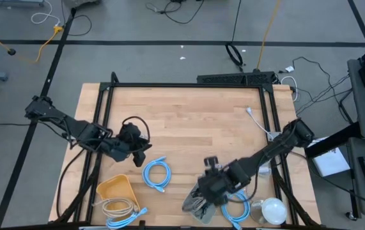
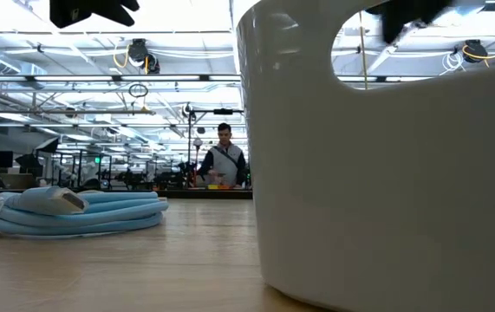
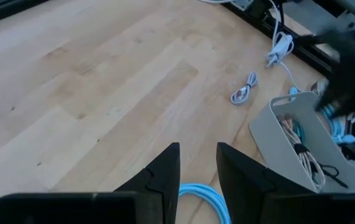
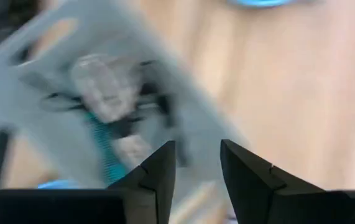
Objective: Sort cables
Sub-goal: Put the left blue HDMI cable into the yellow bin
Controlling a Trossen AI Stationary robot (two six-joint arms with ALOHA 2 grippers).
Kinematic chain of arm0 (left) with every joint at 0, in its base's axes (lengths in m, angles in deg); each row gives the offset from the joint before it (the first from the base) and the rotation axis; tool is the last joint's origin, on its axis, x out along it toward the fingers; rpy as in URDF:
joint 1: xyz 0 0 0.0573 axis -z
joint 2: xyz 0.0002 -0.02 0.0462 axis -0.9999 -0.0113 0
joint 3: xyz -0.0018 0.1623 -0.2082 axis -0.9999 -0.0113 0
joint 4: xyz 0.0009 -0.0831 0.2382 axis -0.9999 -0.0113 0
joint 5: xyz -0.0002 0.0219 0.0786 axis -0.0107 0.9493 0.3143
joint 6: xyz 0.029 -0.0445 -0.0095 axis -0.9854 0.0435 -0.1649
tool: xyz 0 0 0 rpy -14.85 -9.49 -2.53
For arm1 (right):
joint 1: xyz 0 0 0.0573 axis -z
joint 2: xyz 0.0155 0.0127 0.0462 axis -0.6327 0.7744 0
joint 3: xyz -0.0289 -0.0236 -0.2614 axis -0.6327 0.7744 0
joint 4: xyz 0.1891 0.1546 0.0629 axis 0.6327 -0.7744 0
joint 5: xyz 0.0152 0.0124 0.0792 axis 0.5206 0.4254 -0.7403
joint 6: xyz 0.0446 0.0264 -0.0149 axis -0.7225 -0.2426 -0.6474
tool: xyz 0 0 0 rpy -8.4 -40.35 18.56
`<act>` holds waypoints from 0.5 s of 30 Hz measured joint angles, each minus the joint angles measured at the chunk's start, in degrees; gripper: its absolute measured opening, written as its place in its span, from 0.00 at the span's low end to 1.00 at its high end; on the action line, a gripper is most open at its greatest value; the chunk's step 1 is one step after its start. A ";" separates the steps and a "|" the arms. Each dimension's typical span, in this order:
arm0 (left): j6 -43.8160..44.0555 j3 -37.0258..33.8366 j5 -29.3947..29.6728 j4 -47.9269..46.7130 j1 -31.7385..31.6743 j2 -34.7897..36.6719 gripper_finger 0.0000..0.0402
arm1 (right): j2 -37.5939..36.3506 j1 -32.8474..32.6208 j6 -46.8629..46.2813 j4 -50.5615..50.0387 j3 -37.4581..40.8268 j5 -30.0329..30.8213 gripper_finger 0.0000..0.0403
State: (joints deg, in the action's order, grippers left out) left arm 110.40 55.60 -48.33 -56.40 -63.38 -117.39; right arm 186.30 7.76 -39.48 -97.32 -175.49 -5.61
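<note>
My left gripper (image 1: pixel 141 152) (image 3: pixel 198 168) hovers open just left of a light-blue coil (image 1: pixel 157 173) that lies flat on the wood; part of the coil (image 3: pixel 197 194) shows past its fingertips. My right gripper (image 1: pixel 209 185) (image 4: pixel 198 163) is open above a pale grey bin (image 1: pixel 200 202) (image 4: pixel 53 68). The bin (image 3: pixel 289 134) holds beige, teal and black bundles (image 4: pixel 106 121). A small grey bundle (image 3: pixel 244 91) (image 1: pixel 251 115) lies on the table toward the far right. In the low view the bin (image 2: pixel 386 173) fills the right and a light-blue coil (image 2: pixel 74 210) lies on the left.
A yellow bin (image 1: pixel 116 189) stands near the near-left edge, with a beige bundle (image 1: pixel 119 206) and a light-blue cable (image 1: pixel 130 218) beside it. Another light-blue coil (image 1: pixel 238 206) and a round white object (image 1: pixel 273 209) lie near the right arm. A person (image 2: pixel 225 161) stands far behind the table.
</note>
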 joint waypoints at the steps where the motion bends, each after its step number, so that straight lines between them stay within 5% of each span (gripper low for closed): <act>1: -0.46 0.00 -0.29 0.02 -0.22 0.00 0.27 | -0.64 0.95 -0.66 -0.41 0.00 2.24 0.30; 5: -3.53 0.00 -2.97 1.65 -1.37 0.02 0.27 | -2.93 5.91 -5.00 2.02 0.00 6.25 0.31; 15: -10.27 0.07 -19.83 -0.57 -1.56 0.00 0.27 | -3.72 14.68 -5.79 9.52 -0.02 3.22 0.31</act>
State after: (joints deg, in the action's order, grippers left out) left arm 100.13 55.66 -68.16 -56.97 -64.95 -117.39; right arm 182.58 22.44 -45.27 -87.79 -175.52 -2.39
